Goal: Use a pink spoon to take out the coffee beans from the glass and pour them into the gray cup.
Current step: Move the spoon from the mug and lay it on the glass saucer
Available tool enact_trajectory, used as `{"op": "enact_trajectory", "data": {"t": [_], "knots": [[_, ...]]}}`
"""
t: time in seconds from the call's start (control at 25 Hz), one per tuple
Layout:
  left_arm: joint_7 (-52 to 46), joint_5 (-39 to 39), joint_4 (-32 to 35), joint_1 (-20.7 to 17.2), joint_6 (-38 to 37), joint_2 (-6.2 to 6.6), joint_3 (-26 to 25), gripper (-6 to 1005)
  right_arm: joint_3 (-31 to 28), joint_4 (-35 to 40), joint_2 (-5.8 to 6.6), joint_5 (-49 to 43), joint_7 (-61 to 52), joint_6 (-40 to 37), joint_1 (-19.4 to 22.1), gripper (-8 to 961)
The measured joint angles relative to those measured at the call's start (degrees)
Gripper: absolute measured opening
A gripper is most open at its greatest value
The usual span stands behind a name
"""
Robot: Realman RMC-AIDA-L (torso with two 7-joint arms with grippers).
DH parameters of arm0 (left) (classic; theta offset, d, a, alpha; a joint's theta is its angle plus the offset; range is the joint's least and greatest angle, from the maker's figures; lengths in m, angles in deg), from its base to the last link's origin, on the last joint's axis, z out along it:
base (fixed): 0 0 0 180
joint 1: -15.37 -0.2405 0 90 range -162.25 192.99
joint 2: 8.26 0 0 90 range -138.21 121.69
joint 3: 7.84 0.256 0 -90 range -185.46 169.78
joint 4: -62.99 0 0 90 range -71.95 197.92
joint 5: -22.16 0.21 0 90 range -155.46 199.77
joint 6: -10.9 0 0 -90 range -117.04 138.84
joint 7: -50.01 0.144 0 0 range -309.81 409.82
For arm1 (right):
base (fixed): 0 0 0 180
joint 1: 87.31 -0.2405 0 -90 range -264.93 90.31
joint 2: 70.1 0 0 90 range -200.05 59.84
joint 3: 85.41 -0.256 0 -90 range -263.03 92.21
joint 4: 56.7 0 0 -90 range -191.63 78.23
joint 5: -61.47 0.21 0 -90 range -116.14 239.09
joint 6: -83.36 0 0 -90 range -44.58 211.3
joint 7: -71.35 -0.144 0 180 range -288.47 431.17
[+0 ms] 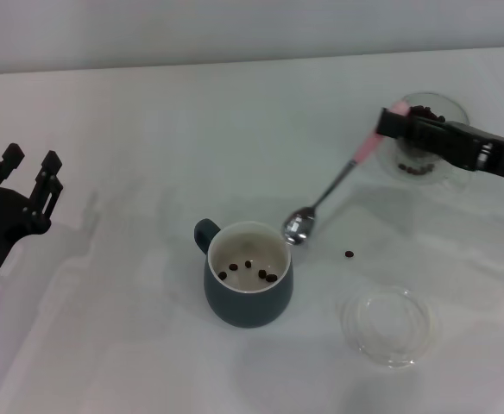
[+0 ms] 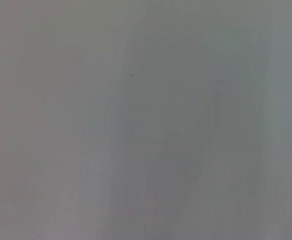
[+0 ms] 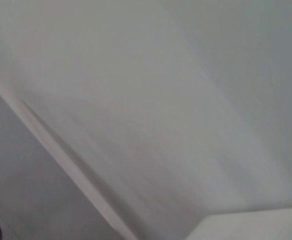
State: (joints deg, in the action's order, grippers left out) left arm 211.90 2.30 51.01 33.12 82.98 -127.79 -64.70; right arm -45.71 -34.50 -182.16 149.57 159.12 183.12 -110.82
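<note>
Your right hand (image 1: pixel 390 121) grips the pale pink handle of the slim metal-bowled spoon (image 1: pixel 334 188), its empty bowl beside the rounded blue-gray mug (image 1: pixel 248 285) holding several dark beans (image 1: pixel 248 269). One stray bean (image 1: pixel 349 254) lies on the white desk (image 1: pixel 148 155). Your left hand (image 1: pixel 29 164) waits far left, fingers apart.

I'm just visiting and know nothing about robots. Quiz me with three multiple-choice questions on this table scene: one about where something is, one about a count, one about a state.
1. Where is the stray coffee bean?
A. on the table right of the gray cup
B. in the shallow glass dish
C. under the left claw

2. How many claws hold the pink spoon?
A. none
B. one
C. two

3. What is in the spoon's bowl?
A. heaped beans
B. nothing
C. water

Answers:
1 A: it lies on the table between the gray cup and the dish.
2 B: only the right claw grips the pink spoon; the left claw is off to the side.
3 B: its shiny bowl shows no beans.
</note>
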Motion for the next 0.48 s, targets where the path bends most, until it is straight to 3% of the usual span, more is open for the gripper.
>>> {"op": "enact_trajectory", "data": {"t": [0.36, 0.48], "knots": [[0.0, 0.0, -0.08, 0.01, -0.01, 0.0, -0.01, 489, 0.45, 0.88, 5.28, -0.92, 0.01, 0.18, 5.6, 154], [0.0, -0.04, -0.08, 0.11, -0.01, 0.0, -0.07, 489, 0.47, 0.91, 6.42, -2.1, 0.15, 0.22, 6.62, 156]]}}
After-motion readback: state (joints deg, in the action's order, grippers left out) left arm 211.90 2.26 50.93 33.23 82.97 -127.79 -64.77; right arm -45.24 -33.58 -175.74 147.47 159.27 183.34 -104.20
